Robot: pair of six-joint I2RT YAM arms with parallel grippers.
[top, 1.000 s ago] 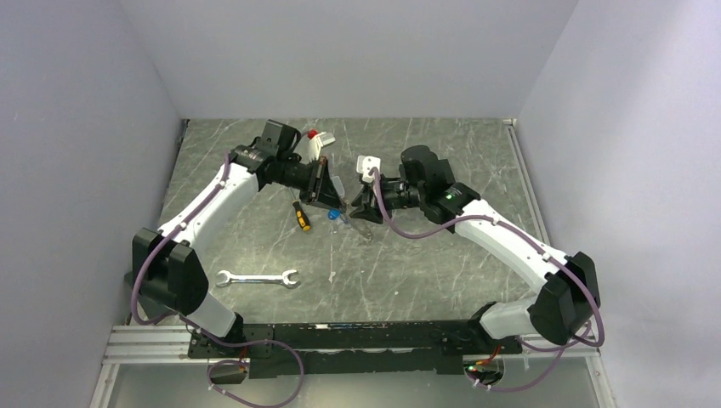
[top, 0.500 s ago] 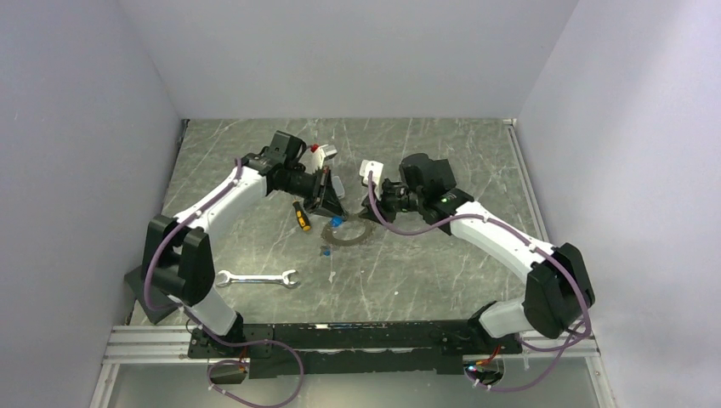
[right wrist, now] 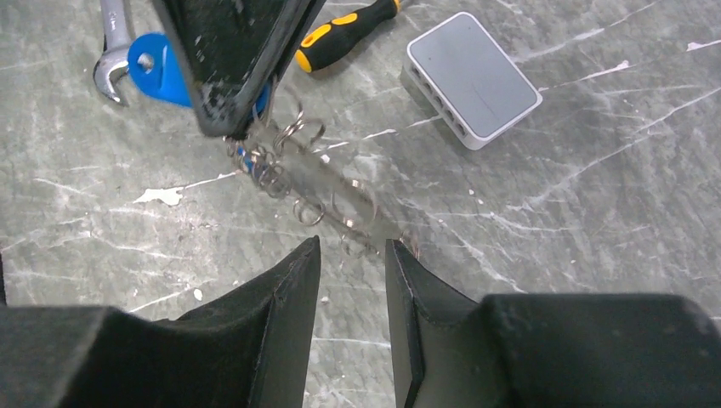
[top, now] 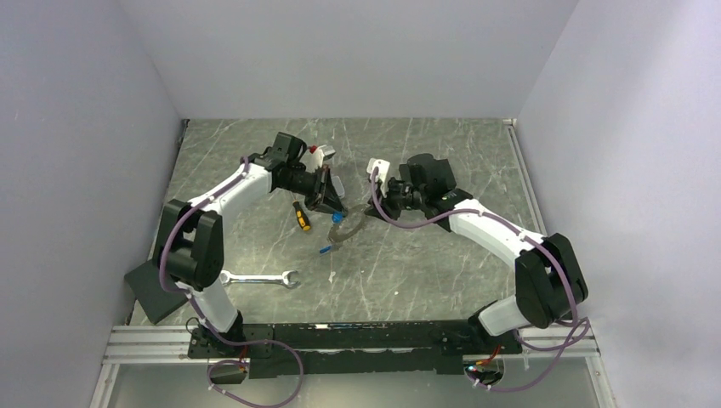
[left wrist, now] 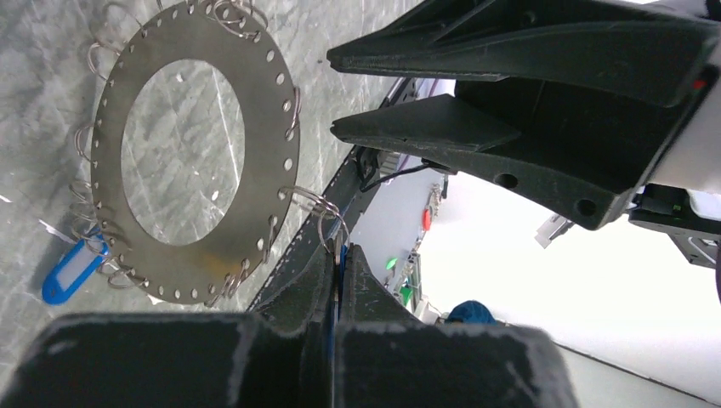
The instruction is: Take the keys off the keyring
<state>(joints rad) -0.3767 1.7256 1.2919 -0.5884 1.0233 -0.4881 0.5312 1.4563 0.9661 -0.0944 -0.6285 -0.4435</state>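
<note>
grey stone-look tabletop (top: pixel 442 255) inside pale walls, with two arms meeting over a big thin grey metal keyring (left wrist: pixel 270 127).
the left gripper (left wrist: pixel 340 259) is pressed together on one tiny blue-headed key (right wrist: pixel 157 68). the keyring hangs slanted from it near the middle of the tabletop, and a second blue key (left wrist: pixel 72 270) is on its rim. the right gripper (right wrist: pixel 353 255) is spread a little, just beside the rim, holding nothing. the keyring looks stiff, light and slippery, so its flat rim between the little wire loops (left wrist: pixel 319 208) is the best place to pinch.
</note>
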